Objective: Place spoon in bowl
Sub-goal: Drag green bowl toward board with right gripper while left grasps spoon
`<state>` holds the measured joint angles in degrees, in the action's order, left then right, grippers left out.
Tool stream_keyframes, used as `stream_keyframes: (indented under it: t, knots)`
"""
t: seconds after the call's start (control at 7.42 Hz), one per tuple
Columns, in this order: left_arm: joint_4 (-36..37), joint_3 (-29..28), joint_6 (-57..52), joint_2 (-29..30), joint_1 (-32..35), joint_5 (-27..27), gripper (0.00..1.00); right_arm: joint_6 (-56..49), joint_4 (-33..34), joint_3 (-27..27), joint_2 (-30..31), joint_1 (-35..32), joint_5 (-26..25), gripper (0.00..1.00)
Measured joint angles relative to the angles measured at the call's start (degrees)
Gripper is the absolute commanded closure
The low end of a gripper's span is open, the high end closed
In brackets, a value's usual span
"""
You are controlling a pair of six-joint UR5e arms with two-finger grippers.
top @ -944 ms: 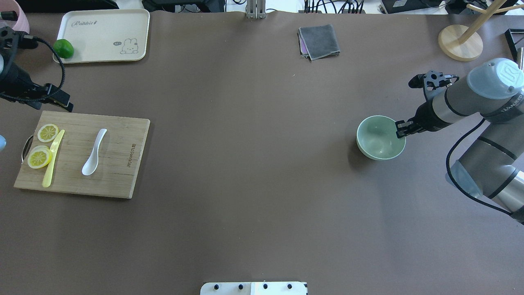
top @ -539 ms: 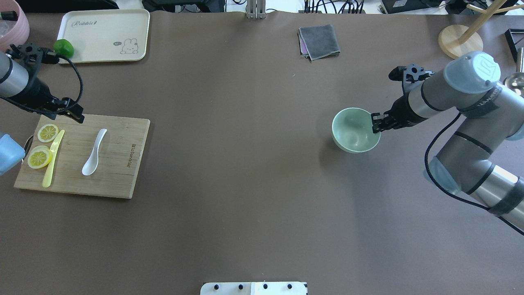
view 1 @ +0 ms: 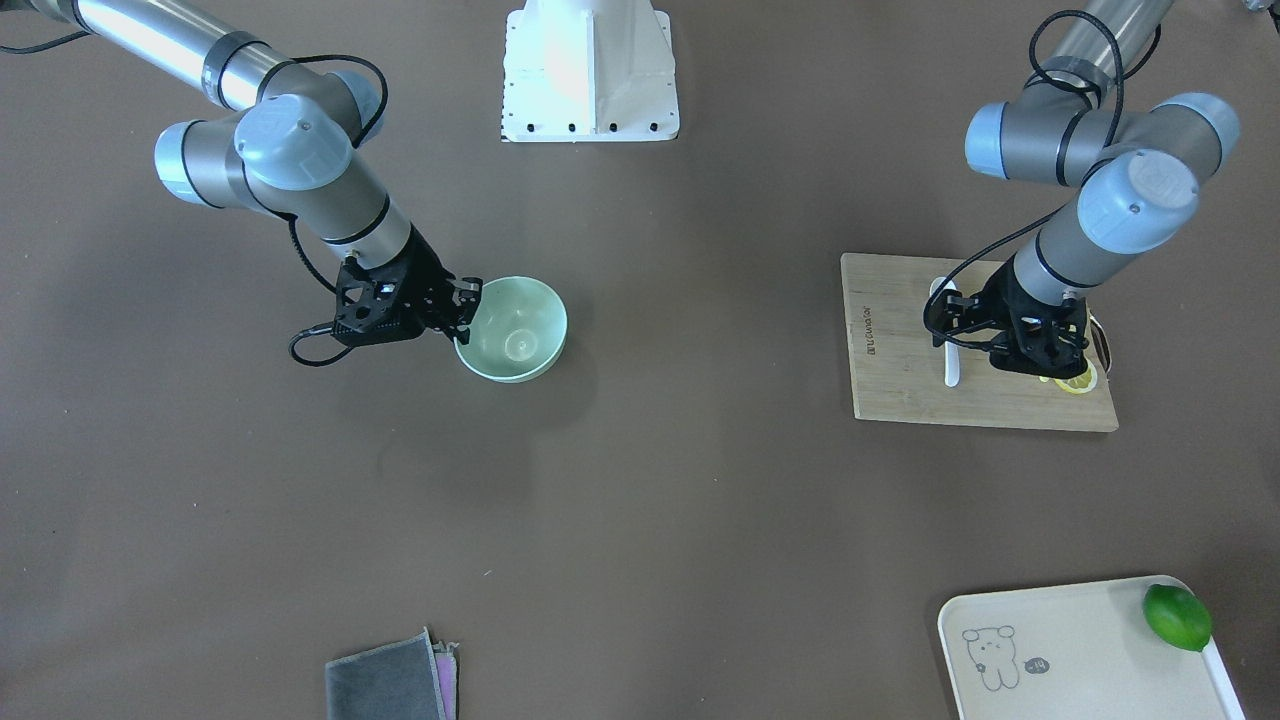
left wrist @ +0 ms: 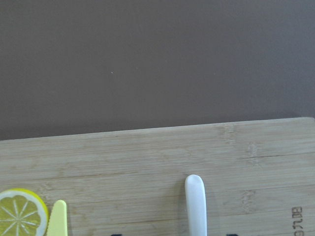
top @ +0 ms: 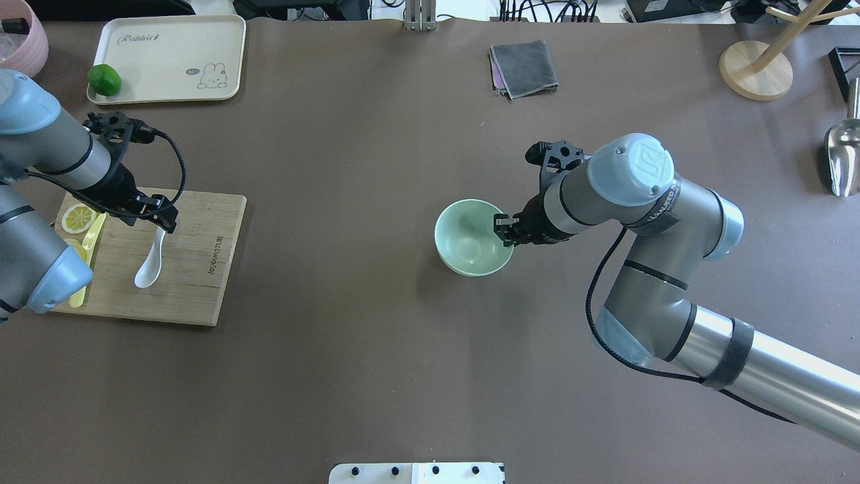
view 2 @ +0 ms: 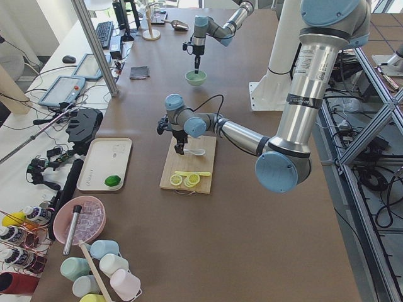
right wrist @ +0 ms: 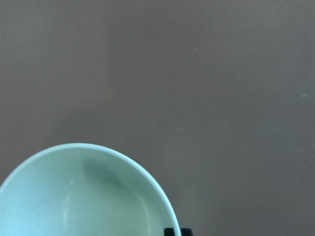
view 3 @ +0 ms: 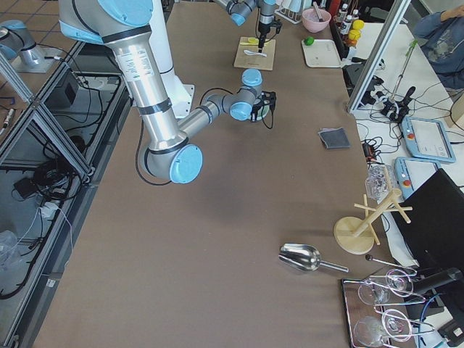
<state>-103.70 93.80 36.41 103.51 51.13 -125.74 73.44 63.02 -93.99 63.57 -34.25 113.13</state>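
Right gripper (top: 504,227) is pinching the right side of the bowl's rim, one finger inside and one outside. The bowl (top: 467,235) is being held upright near the table's middle, well apart from every edge.

Left gripper (top: 164,220) is hovering with jaws parted on either side of the spoon's handle tip; contact cannot be told. The spoon (top: 149,265) is lying on the cutting board (top: 195,269) near its middle, scoop toward the robot's edge. A lemon slice (top: 78,218) and a yellow knife (top: 77,296) are lying beside it. The tray (top: 168,40) is holding a lime (top: 105,79) at its near left corner.
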Motion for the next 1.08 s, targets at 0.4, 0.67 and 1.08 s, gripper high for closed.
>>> stream_keyframes:
  t: [0.4,0.67,1.08]
  knots:
    - [-3.49,-2.48,0.25,0.12,-1.22,0.05,1.00,2.10,0.00,0.19,-1.80,3.10,-2.08,1.00]
    - [-3.56,-1.37,0.47,0.51,-1.24,-0.42,1.00,3.27,0.00,0.45,-2.73,3.83,-2.27,0.21]
    - [-3.61,1.24,11.91,8.53,-4.99,-0.72,1.00,4.63,-0.11,0.58,-3.06,4.83,-4.25,0.00]
